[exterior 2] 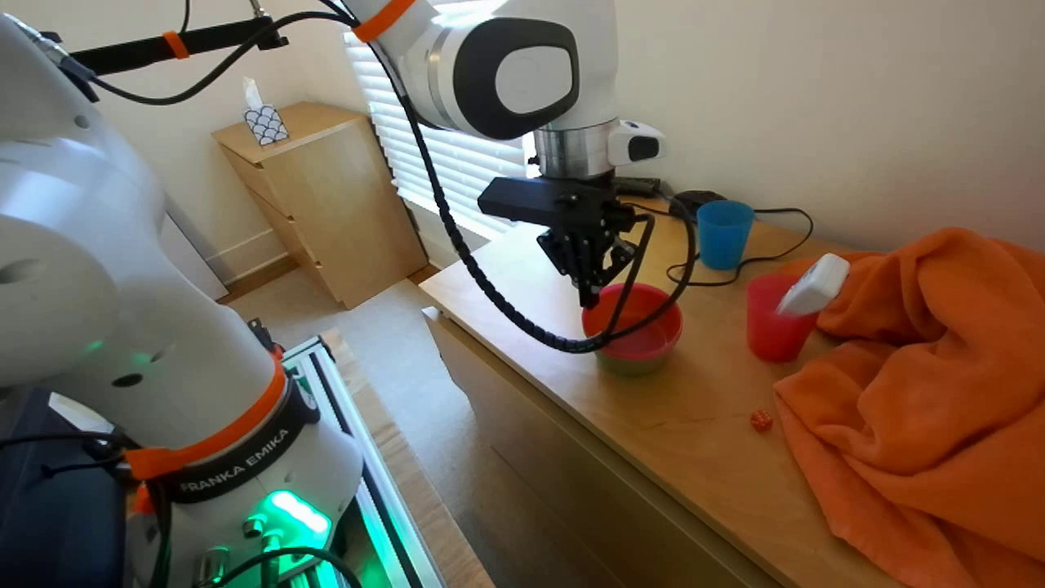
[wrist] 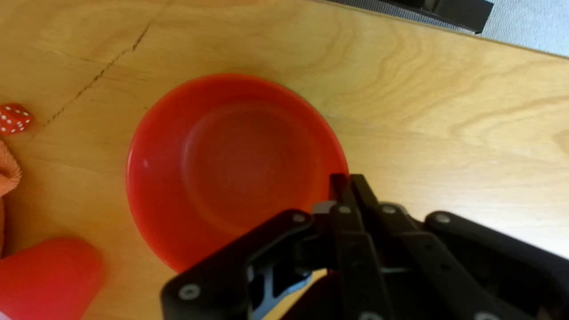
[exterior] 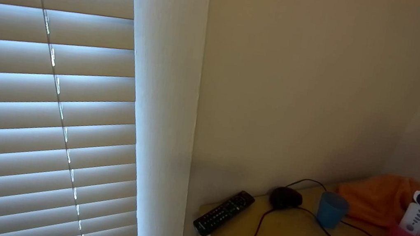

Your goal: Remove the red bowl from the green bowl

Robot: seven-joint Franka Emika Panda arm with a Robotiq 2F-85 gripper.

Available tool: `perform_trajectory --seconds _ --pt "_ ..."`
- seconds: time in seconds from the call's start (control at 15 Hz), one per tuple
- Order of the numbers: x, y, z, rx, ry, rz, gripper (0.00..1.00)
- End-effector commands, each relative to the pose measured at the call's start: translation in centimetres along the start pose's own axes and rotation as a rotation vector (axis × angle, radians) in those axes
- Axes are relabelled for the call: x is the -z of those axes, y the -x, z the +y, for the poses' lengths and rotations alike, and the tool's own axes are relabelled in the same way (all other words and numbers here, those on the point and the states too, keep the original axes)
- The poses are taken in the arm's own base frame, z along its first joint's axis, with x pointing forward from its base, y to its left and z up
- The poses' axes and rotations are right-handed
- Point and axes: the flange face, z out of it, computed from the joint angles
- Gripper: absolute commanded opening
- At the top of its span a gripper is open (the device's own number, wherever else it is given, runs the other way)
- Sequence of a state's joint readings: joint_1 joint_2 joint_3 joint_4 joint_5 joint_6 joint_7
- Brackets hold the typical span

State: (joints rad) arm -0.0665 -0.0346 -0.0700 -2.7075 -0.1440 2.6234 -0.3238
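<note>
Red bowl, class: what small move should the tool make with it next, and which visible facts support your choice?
Probably a slow lift straight up. In the wrist view the tool appears closed on the rim of the red bowl, and an exterior view shows that bowl sitting inside the green bowl, so raising it should separate them.

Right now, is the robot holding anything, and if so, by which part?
Yes, apparently the red bowl, by its rim: in the wrist view the jaws look closed on that edge. It sits in the green bowl.
</note>
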Motion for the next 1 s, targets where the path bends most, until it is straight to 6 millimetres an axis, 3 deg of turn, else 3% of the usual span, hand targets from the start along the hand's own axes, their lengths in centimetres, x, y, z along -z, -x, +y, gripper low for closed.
perform_trajectory --seconds 0.0,0.13,0.27,0.33,0.4,0.53,0.67,0.8,0.93 --pt "1.0 1.5 0.4 -0.020 0.008 0.032 0.01" --pt "1.8 2.1 0.3 -0.117 0.092 0.035 0.01" --pt "2.3 2.7 -1.4 0.077 0.076 0.070 0.01" --pt "3.0 0.5 -0.1 0.054 0.084 0.076 0.01" --pt "3.3 1.0 0.2 -0.057 0.095 0.074 0.01" --pt "4.3 -0.3 -0.5 0.101 0.094 0.143 0.01" --pt "4.9 0.9 -1.1 0.082 0.130 0.145 0.01" --pt "5.1 0.0 -0.9 0.058 0.171 0.101 0.01" --pt "4.7 0.4 -1.8 0.077 0.187 0.073 0.01"
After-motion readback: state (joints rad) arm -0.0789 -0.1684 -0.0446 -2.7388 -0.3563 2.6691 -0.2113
